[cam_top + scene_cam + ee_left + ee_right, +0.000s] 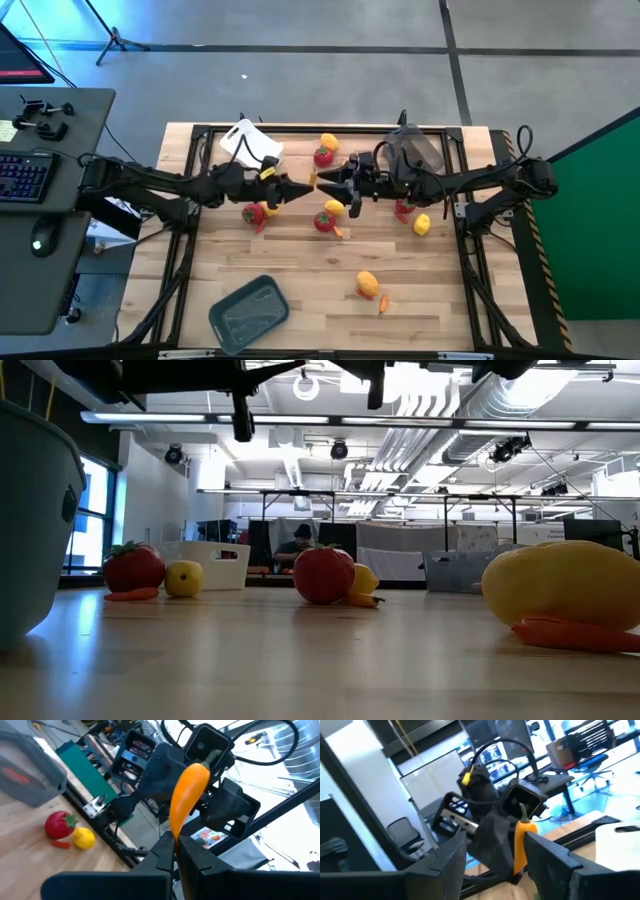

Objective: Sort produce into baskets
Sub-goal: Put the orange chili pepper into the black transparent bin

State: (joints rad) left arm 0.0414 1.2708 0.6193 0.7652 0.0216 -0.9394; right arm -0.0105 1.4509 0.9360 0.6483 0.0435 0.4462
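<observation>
We meet above the middle of the table (300, 290), left gripper (303, 187) at nine o'clock, right gripper (322, 182) at three. Our left fingers (165, 851) pinch the pointed tip of an orange pepper (187, 795), which stands up beyond them. Our right fingers (547, 855) stand apart with the pepper in the gap between them, its green stem topmost.

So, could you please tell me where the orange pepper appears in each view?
High: orange pepper mid-table, between the two gripper tips.
Low: not in it.
Left wrist: centre, tip pinched by the left gripper.
Right wrist: centre, inside the open right gripper.
Landmark: white basket, in high and low views.
</observation>
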